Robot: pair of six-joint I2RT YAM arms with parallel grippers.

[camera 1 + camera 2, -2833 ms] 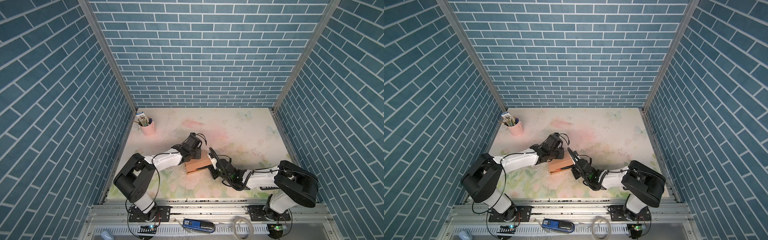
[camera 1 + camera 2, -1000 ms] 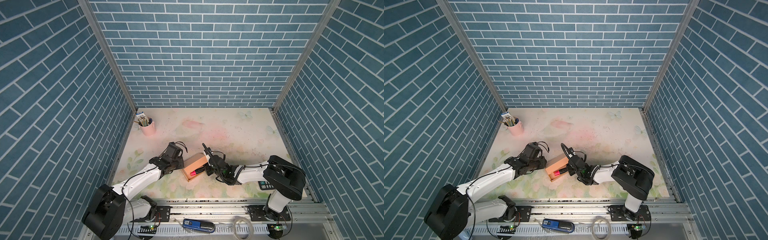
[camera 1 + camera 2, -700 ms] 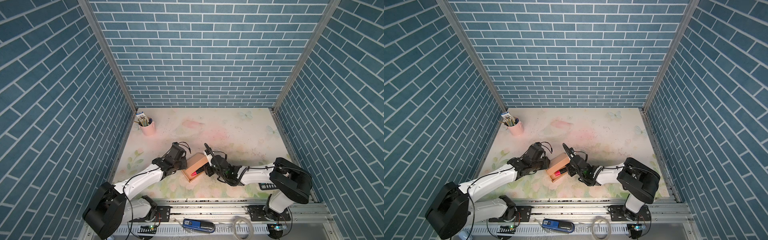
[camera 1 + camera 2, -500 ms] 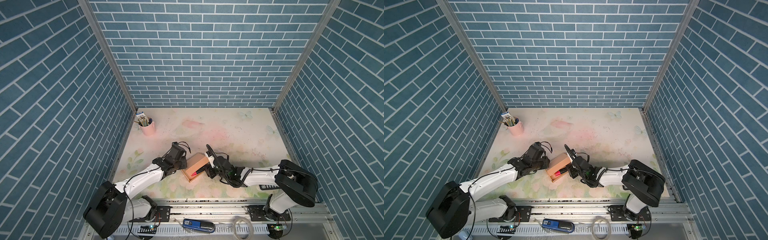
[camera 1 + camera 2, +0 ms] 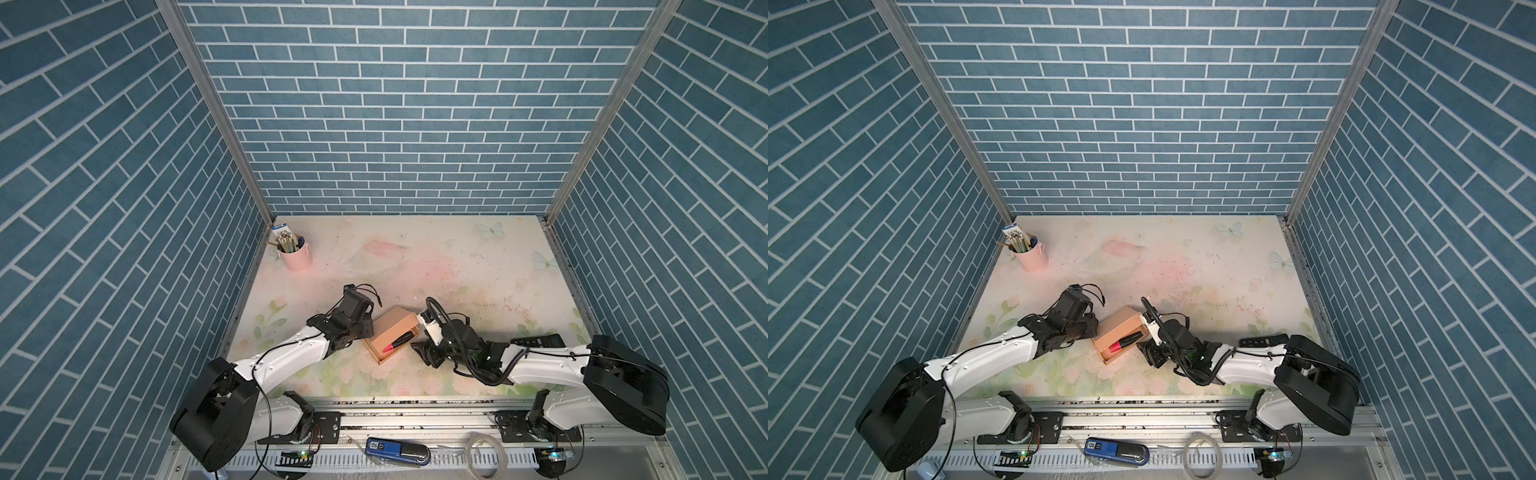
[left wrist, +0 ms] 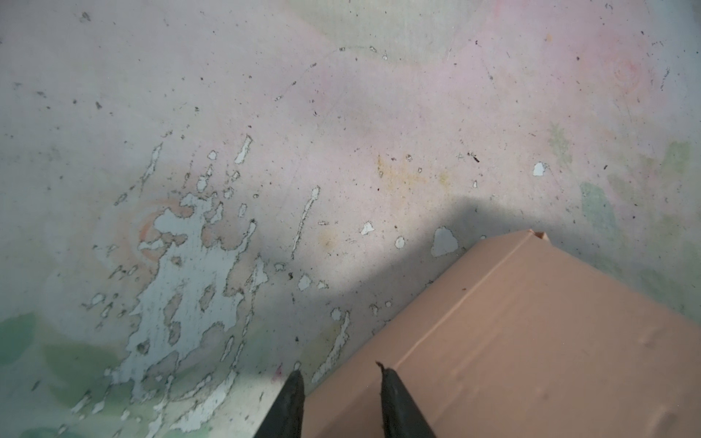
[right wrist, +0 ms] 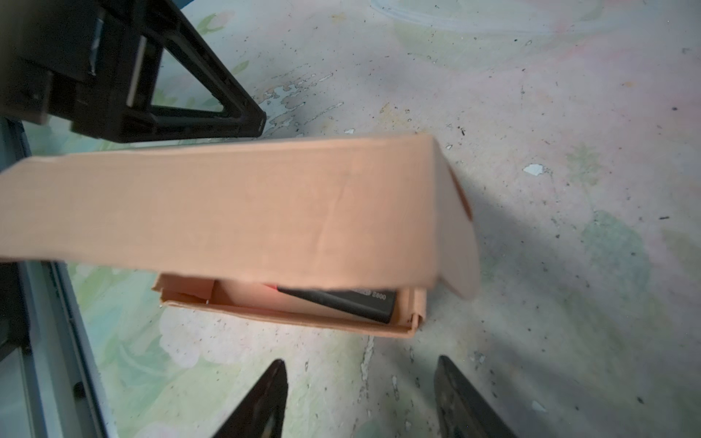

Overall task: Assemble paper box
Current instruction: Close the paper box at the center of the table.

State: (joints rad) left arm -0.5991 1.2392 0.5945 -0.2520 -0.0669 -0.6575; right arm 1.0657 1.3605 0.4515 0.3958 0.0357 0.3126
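Right gripper (image 7: 360,398) fingers stand wide apart with only bare table (image 7: 569,113) between them. The paper box (image 7: 246,208) lies just beyond the fingertips, untouched. In both top views this gripper (image 5: 422,338) sits close beside the box's right end.

The paper box (image 5: 392,332) rests on the table toward the near edge, a little left of centre. It is turned on a diagonal and lies between the two grippers. Its lid is raised part way, and the gap opens toward the right gripper. A red and black marker (image 5: 397,342) lies inside the tray.

The left gripper (image 5: 365,328) comes in from the left and meets the box's left side. In the left wrist view its jaws are partly apart. One fingertip (image 6: 394,394) lies over the cardboard, and the other is over the table just beside the box's edge. Whether they pinch the cardboard I cannot tell.

A pink pen cup (image 5: 296,257) stands at the far left, well apart from the box. A black calculator (image 5: 538,340) lies near the right side, beside the right arm.
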